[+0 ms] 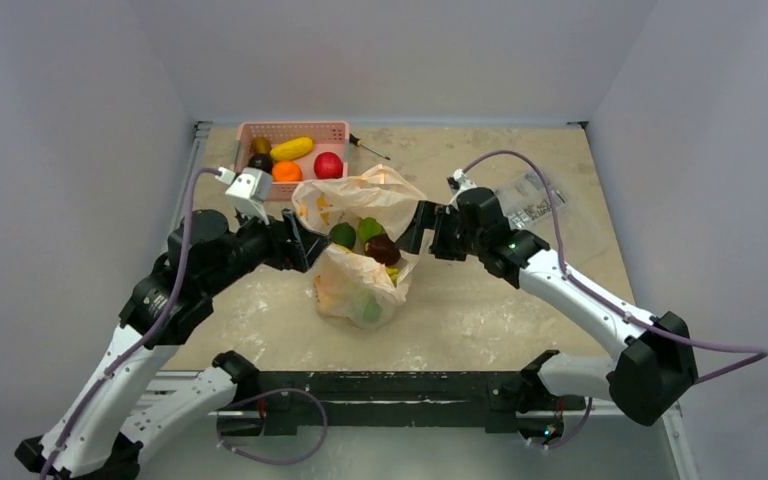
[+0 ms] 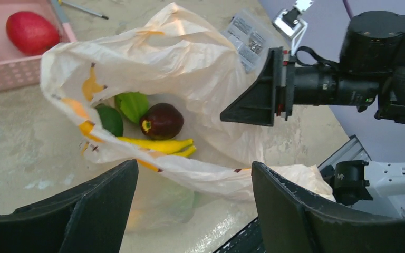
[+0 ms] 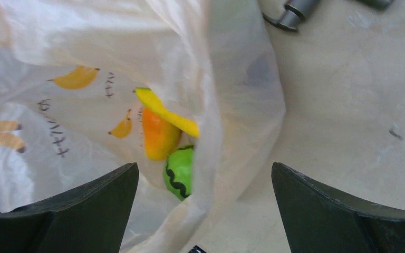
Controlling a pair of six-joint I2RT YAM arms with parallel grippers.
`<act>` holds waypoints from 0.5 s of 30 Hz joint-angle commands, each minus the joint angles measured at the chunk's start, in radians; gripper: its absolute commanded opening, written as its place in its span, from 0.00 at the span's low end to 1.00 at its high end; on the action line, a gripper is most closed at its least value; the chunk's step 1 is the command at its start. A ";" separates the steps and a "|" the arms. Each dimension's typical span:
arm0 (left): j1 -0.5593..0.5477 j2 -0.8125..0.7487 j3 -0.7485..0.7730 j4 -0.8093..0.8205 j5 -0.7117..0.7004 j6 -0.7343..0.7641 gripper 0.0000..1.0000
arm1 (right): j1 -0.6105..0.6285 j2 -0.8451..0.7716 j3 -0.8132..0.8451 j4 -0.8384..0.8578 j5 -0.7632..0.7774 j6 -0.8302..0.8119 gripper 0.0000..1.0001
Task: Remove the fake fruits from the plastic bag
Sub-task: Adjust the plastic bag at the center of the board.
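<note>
Pale grey walls close in a beige, marbled table [image 1: 480, 300] with a scuffed, mottled top. Near its middle lies the plastic bag [image 1: 385, 192], thin, crinkled and translucent, pale peach, its mouth gaping upward. Printed on the film are orange-yellow banana drawings and small dark characters, too blurred to read.

Inside the mouth rest the fake fruits [image 1: 382, 249]. The left wrist view shows a glossy maroon round fruit [image 2: 161, 120] touching a smooth yellow banana bunch [image 2: 158, 145] just below it. A dark green fruit [image 2: 111, 120] and a lighter green piece [image 2: 133, 105] sit beside them. Through the bag's open mouth the right wrist view shows a green striped ball [image 3: 180, 171] marked with a black wavy line. An orange fruit [image 3: 158, 136] touches it, and a yellow strip [image 3: 166, 112] crosses above.

The left fingers [image 2: 84, 211] are spread wide and grasp nothing, with the bag's near rim lying between them. The right fingers [image 3: 74, 205], at the opposite side of the mouth, are likewise spread and empty, the bag's side wall hanging between them.

Just beside the bag's far edge stands a pink perforated basket [image 1: 295, 128]. It holds a red apple [image 1: 328, 165], an orange ball [image 1: 287, 171], a yellow fruit [image 1: 291, 149] and two dark ones. A thin screwdriver [image 1: 370, 148] lies at the basket's corner. A flat clear packet [image 1: 535, 200] of small parts lies beyond the right arm, its print unreadable.
</note>
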 commanded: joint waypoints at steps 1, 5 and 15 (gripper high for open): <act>-0.225 0.091 0.027 0.156 -0.261 0.092 0.77 | 0.048 -0.054 -0.057 -0.021 0.254 0.109 0.99; -0.364 0.253 0.096 0.164 -0.354 0.139 0.74 | 0.074 -0.045 -0.099 0.053 0.242 0.129 0.99; -0.378 0.406 -0.028 0.173 -0.297 0.071 0.55 | 0.167 -0.024 -0.186 0.160 0.273 0.116 0.69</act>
